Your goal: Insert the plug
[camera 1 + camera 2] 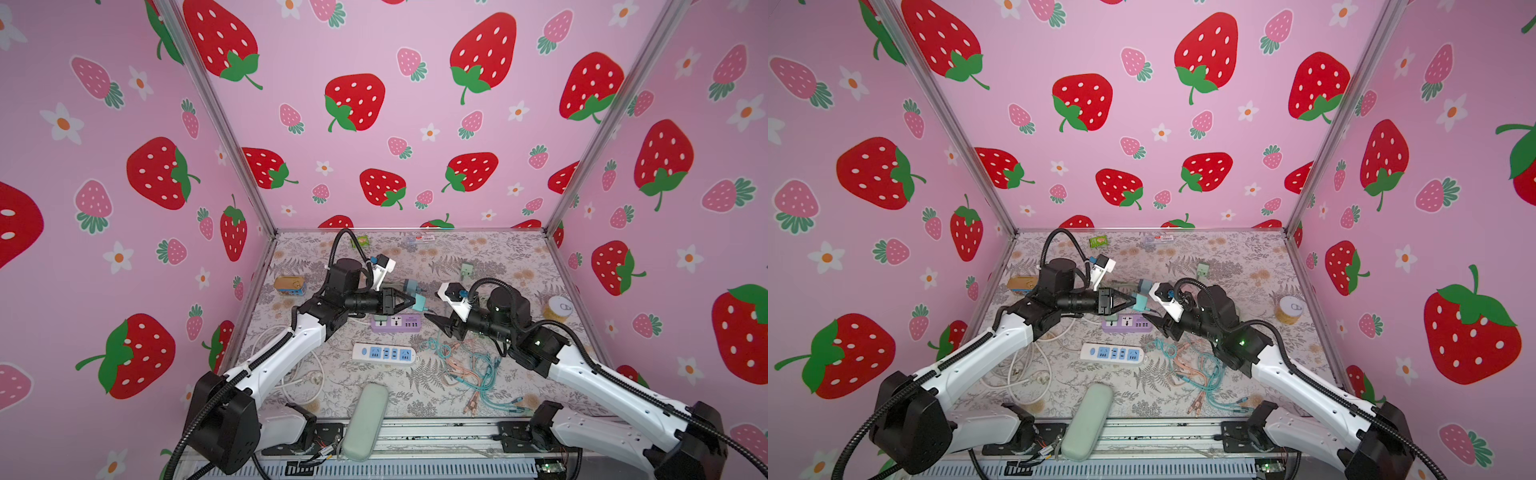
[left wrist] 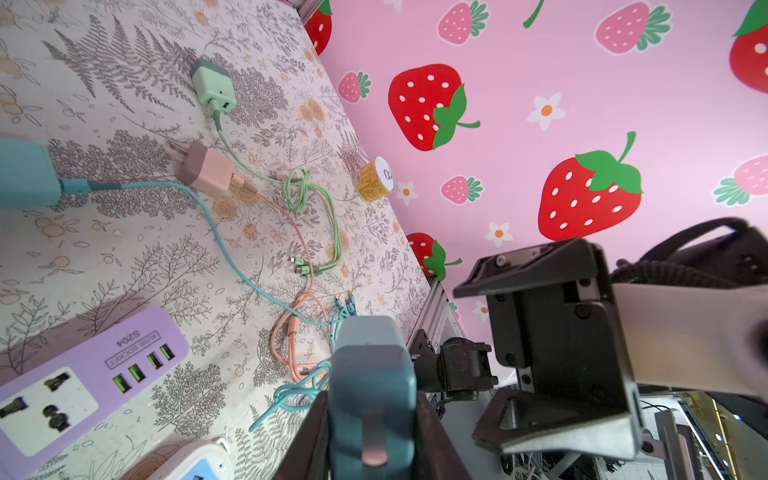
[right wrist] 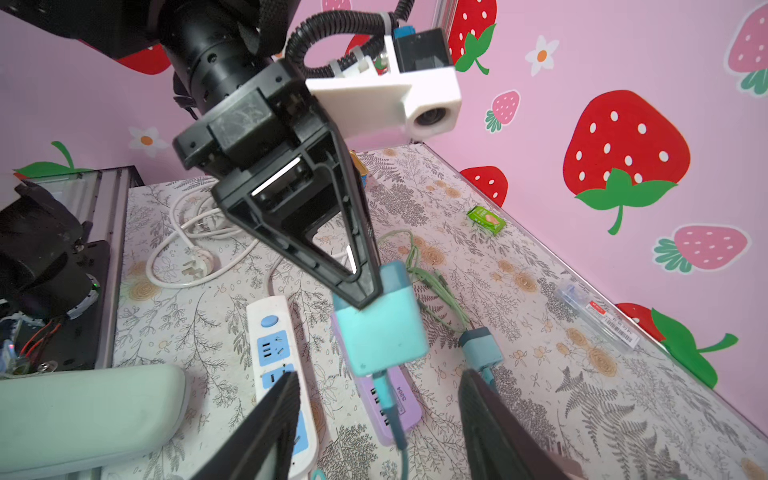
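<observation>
– Strawberry-papered walls boxed in the flowered desk. Where was the teal plug?

– Off the desk, in the air high above the purple power strip. The left fingers were clamped on one end, and its cable came out of the other end toward the right fingers.

– And the right fingers?

– Spread apart, holding nothing, near the plug and pointed at it.

– How did you reckon it would handle?

– Light, I judged: a small hard plastic block, stiff, with smooth rounded sides. Such a shell could twist or slide in a pinch, and the trailing cable would tug at it. Nothing looked fragile except perhaps the prongs, if pushed in crooked.

– Could you see the prongs?

– Not surely. With the cable end facing the right fingers, I guessed they faced the left ones, so the block likely needed turning before it went in.

– Where would you have taken hold?

– On the two flat opposite sides of the body, clear of both the cable end and the prong end, so it could be pressed straight in. The strip looked light too and lay loose on the desk; it might have shifted under the push, so a steadying hold on it seemed wise.
</observation>
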Robot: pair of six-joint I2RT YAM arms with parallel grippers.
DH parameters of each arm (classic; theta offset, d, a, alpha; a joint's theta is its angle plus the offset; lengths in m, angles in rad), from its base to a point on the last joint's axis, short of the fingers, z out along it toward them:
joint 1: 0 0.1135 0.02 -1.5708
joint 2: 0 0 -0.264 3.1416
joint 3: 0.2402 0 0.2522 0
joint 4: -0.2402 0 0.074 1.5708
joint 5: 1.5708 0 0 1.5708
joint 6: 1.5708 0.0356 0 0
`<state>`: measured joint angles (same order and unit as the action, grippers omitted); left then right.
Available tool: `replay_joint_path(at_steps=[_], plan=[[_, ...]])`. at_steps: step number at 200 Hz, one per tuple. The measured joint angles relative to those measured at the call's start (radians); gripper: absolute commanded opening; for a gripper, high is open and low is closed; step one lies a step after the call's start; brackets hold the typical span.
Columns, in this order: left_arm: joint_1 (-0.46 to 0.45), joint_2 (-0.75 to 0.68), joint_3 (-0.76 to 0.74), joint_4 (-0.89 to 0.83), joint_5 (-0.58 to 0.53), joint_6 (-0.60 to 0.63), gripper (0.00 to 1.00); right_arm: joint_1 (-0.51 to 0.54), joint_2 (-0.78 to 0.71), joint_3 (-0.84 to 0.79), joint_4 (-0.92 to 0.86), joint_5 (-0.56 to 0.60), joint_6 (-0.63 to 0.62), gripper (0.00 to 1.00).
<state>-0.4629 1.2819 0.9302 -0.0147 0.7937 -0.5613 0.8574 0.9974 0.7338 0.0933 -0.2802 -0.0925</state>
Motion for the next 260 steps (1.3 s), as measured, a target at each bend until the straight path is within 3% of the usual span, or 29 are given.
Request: replay_joint_path(at_steps=[67, 171, 260], plan=[[0.000, 0.000, -0.014, 0.217, -0.019, -0.037, 0.00, 0.000, -0.039, -0.109, 0.103, -0.074, 0.137, 0.56], [-0.003, 0.006, -0.136, 0.666, 0.012, -0.174, 0.00, -0.030, 0.035, -0.172, 0.456, -0.167, 0.437, 0.58], [-0.023, -0.058, -0.233, 0.783, 0.018, -0.163, 0.00, -0.122, 0.108, -0.164, 0.629, -0.287, 0.643, 0.60]])
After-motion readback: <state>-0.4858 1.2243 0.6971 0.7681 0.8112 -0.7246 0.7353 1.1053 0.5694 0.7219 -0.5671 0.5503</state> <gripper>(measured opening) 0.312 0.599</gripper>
